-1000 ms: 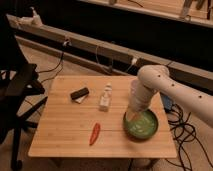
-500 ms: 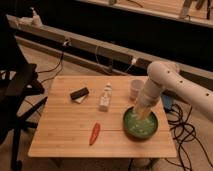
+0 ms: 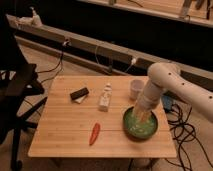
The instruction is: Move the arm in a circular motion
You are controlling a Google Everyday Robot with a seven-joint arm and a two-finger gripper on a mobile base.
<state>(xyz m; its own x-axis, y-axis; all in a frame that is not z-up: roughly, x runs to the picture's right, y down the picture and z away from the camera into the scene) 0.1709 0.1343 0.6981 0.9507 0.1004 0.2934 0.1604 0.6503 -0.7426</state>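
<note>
Arm (image 3: 172,87) enters from right side, cream-white, thick, with dark dots. Elbow bends above back right part of tabletop. Forearm points steeply down and narrows toward lower end. Gripper (image 3: 140,117) at lowest end, low over right part of tabletop, well back from front edge.
</note>
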